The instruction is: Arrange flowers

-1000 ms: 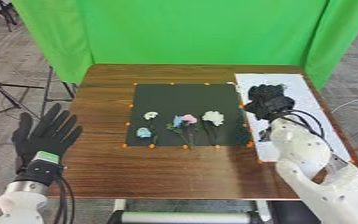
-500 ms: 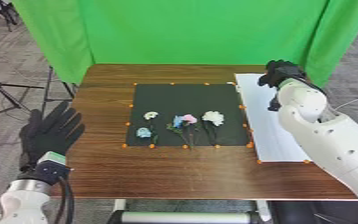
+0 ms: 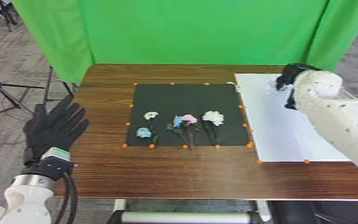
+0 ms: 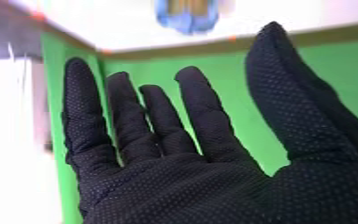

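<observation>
1. The robot's right hand [image 3: 298,76] is over the far end of the white board [image 3: 291,135], near the far right corner of the brown wooden table [image 3: 184,175]; the white right arm [image 3: 349,115] comes in from the right side
2. In the right wrist view the right hand [image 4: 175,190] is spread wide, its fingers straight and the thumb held well apart from them
3. The left hand [image 3: 55,131] is just beyond the table's left edge, also wide, with straight fingers fanned out and pointing towards the far side
4. Five flower heads lie on the black mat [image 3: 171,97], left of the white board: a small white flower [image 3: 151,115] at the left, and a pale blue flower [image 3: 143,132] nearer the robot from it
5. Near the middle of the mat a blue flower [image 3: 178,121] and a pink flower [image 3: 190,119] sit close beside each other, their thin dark stems running towards the near edge
6. To the right of that pair is a larger white flower [image 3: 213,118], its stem also towards the robot
7. Orange markers [image 3: 151,146] dot the edges of mat and board; a green curtain [image 3: 202,30] hangs behind the table
8. The right wrist view also shows a blurred blue object [image 4: 189,17] with a tan part, against a white surface; I cannot tell what it is
</observation>
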Controlling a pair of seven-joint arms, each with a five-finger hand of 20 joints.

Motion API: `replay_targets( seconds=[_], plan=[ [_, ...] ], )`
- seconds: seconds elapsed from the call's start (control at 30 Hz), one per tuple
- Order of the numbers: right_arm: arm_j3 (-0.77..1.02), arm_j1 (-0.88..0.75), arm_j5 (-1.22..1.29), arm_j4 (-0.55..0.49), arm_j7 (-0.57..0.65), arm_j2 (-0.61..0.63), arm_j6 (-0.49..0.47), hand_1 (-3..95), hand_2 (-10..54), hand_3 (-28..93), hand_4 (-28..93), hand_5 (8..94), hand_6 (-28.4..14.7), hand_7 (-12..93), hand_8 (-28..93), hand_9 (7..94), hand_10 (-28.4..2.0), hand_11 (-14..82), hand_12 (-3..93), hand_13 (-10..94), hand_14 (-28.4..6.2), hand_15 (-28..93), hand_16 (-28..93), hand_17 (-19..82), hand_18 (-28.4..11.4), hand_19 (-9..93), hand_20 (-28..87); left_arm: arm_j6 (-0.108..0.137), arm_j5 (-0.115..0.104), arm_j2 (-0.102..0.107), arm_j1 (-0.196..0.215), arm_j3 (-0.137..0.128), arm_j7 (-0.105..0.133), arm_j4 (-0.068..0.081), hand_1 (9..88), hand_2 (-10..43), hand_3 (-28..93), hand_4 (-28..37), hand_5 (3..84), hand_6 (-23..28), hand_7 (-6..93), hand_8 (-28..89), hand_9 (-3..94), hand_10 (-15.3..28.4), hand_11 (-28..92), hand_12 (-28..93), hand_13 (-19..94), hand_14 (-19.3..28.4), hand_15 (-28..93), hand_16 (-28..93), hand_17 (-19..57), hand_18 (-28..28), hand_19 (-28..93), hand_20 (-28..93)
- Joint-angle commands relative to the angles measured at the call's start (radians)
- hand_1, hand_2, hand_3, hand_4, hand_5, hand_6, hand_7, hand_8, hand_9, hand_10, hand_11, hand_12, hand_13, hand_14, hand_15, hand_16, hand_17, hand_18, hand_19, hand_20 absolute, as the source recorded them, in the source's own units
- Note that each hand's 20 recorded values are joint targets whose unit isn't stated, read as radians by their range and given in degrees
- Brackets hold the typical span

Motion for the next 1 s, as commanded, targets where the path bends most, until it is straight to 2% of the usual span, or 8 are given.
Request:
replay_targets(
  seconds=[0.03,0.43,0.63,0.7,0.8,0.83,0.93,1.0],
  plan=[
    [0.006,0.005,0.025,0.038,0.033,-0.006,-0.051,31.0,6.2,85,-24,30.0,-6.1,15,-13,23.9,-12.9,11.6,5.7,22,-13.9,31,3,16,-20.5,60,20,0.028,-0.037,0.02,-0.015,0.03,0.03,-0.008,26.2,9.3,69,-28.3,32.8,6.0,13.0,-9,24.4,13.2,17,13,12,12.1,26,-5,-6.5,11.5,23,9],
    [0.021,-0.064,0.044,0.011,-0.08,0.007,0.051,40.8,4.0,85,-28,34.8,-4.1,22,-17,32.6,-8.8,17.0,4.3,34,-10.1,35,4,20,-19.3,66,22,0.036,-0.049,0.015,-0.019,0.038,0.034,-0.006,26.4,9.3,69,-28.3,33.2,6.1,13.5,-9,24.7,13.4,18,13,12,12.3,27,-5,-6.7,11.7,24,9],
    [-0.02,-0.084,-0.019,-0.01,-0.076,0.014,0.151,47.4,-4.2,70,-28,43.0,0.0,26,-19,48.1,-7.1,16.2,8.6,47,-8.1,37,9,23,-18.6,69,24,0.03,-0.064,0.007,-0.026,0.042,0.031,-0.004,26.4,9.3,69,-28.3,33.4,6.2,13.7,-9,25.0,13.4,19,12,13,12.6,28,-5,-6.7,11.8,24,9],
    [-0.024,-0.095,-0.038,-0.018,-0.083,0.014,0.162,58.9,-5.8,48,-28,53.9,2.6,26,-13,58.6,-6.6,15.2,12.0,54,-7.0,36,15,25,-17.3,68,28,0.029,-0.061,0.005,-0.025,0.039,0.027,-0.003,26.4,9.3,69,-28.3,33.5,6.2,13.8,-9,25.1,13.4,19,12,13,12.6,28,-5,-6.7,11.8,24,9],
    [-0.03,-0.118,-0.072,-0.03,-0.092,0.018,0.193,69.0,-5.5,32,-28,60.7,4.0,31,-8,69.0,-5.6,10.8,20.9,60,-5.4,35,22,26,-15.9,67,33,0.037,-0.073,0.001,-0.028,0.04,0.024,-0.004,26.4,9.4,69,-28.3,33.5,6.3,13.8,-9,25.3,13.5,19,12,13,12.7,28,-6,-6.7,11.9,24,9],
    [-0.031,-0.124,-0.081,-0.033,-0.096,0.02,0.198,71.3,-5.6,29,-28,63.6,4.5,32,-6,73.4,-5.0,7.2,26.4,63,-4.5,34,28,26,-15.4,68,35,0.029,-0.092,0.002,-0.025,0.041,0.032,-0.005,26.4,9.4,69,-28.3,33.5,6.3,13.8,-9,25.4,13.6,19,12,13,12.7,29,-6,-6.7,11.9,24,9],
    [-0.001,-0.163,-0.091,-0.072,-0.091,0.029,0.235,71.8,-6.6,34,-28,69.3,5.0,37,-2,82.5,-5.2,6.1,35.4,68,-2.8,35,39,29,-15.6,70,40,0.035,-0.068,-0.003,-0.025,0.036,0.019,-0.004,26.3,9.5,69,-28.3,33.6,6.3,13.8,-9,25.4,13.6,19,12,13,12.7,29,-6,-6.8,11.9,24,9],
    [0.031,-0.21,-0.13,-0.136,-0.086,0.049,0.28,71.9,-6.8,38,-28,72.2,4.7,39,0,86.0,-6.1,8.4,40.5,70,-3.1,38,42,29,-16.0,71,41,0.031,-0.073,-0.003,-0.022,0.033,0.02,-0.005,26.3,9.5,69,-28.3,33.6,6.4,13.8,-9,25.4,13.7,19,12,13,12.6,29,-6,-6.8,11.9,24,9]
  ],
)
